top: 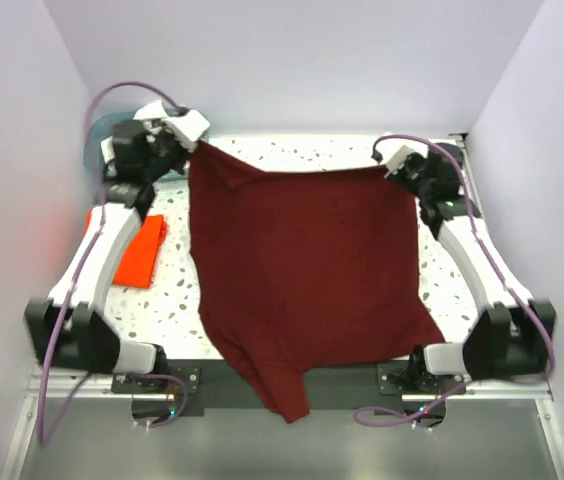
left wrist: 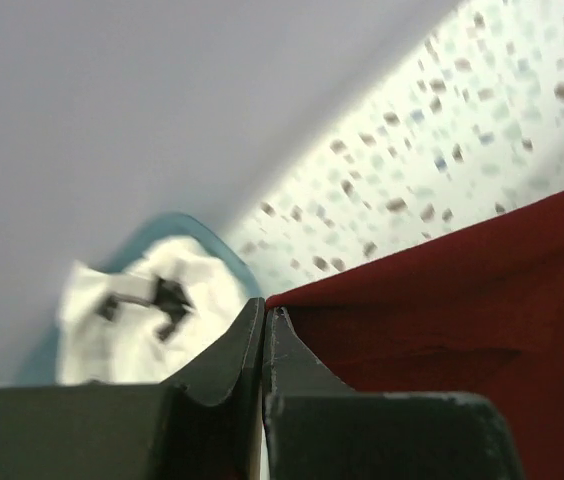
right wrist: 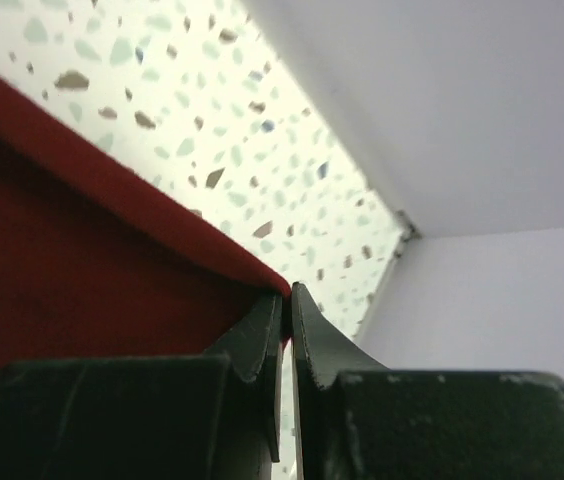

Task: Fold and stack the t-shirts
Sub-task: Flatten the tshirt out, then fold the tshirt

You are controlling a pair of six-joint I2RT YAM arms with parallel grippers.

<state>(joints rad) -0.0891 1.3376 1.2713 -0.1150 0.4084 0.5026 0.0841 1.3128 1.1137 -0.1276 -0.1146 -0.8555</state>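
Observation:
A dark maroon t-shirt (top: 302, 270) hangs stretched between both arms over the table, its lower end drooping past the near edge. My left gripper (top: 194, 145) is shut on its far left corner (left wrist: 274, 300). At the far right, my right gripper (top: 386, 170) is shut on the other top corner (right wrist: 284, 288). A folded orange-red t-shirt (top: 140, 250) lies flat at the left, partly under the left arm. A crumpled white t-shirt with black print (left wrist: 147, 305) sits in the teal basket (left wrist: 224, 245) at the far left corner.
The speckled tabletop (top: 302, 152) shows behind the held cloth and at both sides. White walls (top: 312, 60) close the back and both sides. The arm bases (top: 152, 365) stand at the near edge.

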